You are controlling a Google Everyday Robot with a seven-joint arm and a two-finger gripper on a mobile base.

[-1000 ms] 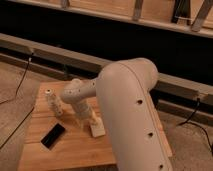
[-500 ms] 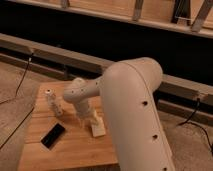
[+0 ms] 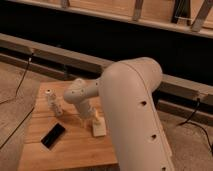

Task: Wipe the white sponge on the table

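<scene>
One white sponge lies on the wooden bench, directly beneath the end effector. The end effector is released. Left of it stands a small whitish bottle, and lower left lies a black slab.

words and numbers: none can be read anywhere
gripper: just left of the middle of the frame, low over the table, right by the upper end of the white sponge
</scene>
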